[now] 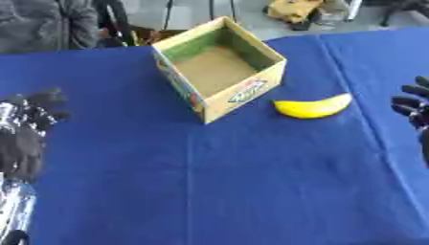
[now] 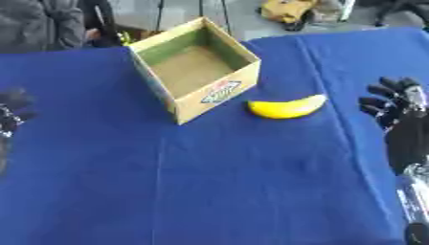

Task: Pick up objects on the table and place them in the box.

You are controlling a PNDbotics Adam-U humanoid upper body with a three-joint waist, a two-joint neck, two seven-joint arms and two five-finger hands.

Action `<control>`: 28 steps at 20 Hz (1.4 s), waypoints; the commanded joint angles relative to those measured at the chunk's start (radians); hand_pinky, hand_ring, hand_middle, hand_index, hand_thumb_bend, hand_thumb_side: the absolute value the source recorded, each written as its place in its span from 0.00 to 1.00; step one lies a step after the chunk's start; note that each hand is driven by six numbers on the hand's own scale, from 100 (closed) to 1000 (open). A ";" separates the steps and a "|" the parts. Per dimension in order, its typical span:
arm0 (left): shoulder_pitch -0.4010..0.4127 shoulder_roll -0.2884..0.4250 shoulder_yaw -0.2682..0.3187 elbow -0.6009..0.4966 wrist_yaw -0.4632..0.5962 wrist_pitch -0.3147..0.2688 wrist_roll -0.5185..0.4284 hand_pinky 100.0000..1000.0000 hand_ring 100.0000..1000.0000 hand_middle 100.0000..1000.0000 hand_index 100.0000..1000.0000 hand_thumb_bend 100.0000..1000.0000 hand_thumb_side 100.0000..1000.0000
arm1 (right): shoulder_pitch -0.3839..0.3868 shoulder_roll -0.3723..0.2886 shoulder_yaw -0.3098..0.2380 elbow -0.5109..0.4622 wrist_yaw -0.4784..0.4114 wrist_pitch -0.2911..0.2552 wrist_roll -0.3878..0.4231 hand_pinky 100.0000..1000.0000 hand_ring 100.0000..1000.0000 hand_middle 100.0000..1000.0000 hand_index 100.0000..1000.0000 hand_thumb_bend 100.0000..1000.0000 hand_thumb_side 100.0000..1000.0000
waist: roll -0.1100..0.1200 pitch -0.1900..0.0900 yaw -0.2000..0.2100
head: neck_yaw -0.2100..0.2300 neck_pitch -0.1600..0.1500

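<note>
On the worktop [image 1: 251, 191], which is covered with a blue cloth, a yellow banana [image 1: 311, 107] is seen lying on its side. It lies just beside the box [image 1: 220, 67], near the corner with the printed label, but the two are not touching. The box is made of brown cardboard, with its top open, and nothing can be seen inside it.

The banana is likely light and a little soft, so it can be bruised if it is squeezed too much. Its skin looks smooth and could be a bit slippery. It is curved, with thin ends and a thick middle, so the middle is judged the best place to be held, with fingers on one long side and the thumb on the other.

The right hand [image 2: 400, 112] is seen at the right edge, well apart from the banana, with its fingers spread and nothing held. The left hand [image 1: 29, 124] is seen at the left edge. Its fingers are relaxed and nothing is held there either.
</note>
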 commanded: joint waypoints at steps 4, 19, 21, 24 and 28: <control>-0.009 0.009 0.000 -0.016 0.001 0.000 0.002 0.72 0.77 0.71 0.65 0.38 1.00 | -0.008 -0.025 -0.004 -0.020 -0.003 -0.001 0.004 0.76 0.67 0.67 0.81 0.00 0.80 | -0.003 -0.013 0.001 | -0.002 0.003; -0.002 0.018 -0.006 -0.012 -0.001 0.003 -0.004 0.72 0.77 0.71 0.65 0.38 1.00 | -0.172 -0.206 0.055 0.036 0.074 0.004 0.084 0.78 0.70 0.70 0.84 0.03 0.67 | -0.014 -0.026 0.009 | -0.004 0.009; 0.000 0.021 -0.008 -0.011 -0.002 0.003 -0.006 0.72 0.77 0.71 0.65 0.38 1.00 | -0.217 -0.251 0.096 0.053 0.102 0.012 0.112 0.79 0.71 0.70 0.85 0.05 0.65 | -0.018 -0.030 0.014 | -0.009 0.012; 0.001 0.023 -0.013 -0.010 -0.001 0.004 -0.011 0.72 0.77 0.71 0.65 0.38 1.00 | -0.285 -0.319 0.158 0.108 0.144 0.016 0.154 0.80 0.74 0.71 0.86 0.13 0.60 | -0.023 -0.034 0.022 | -0.016 0.014; -0.002 0.022 -0.022 -0.009 -0.001 0.006 -0.020 0.72 0.77 0.71 0.65 0.38 1.00 | -0.375 -0.409 0.235 0.196 0.199 0.036 0.209 0.80 0.74 0.71 0.85 0.18 0.58 | -0.027 -0.037 0.042 | -0.031 0.016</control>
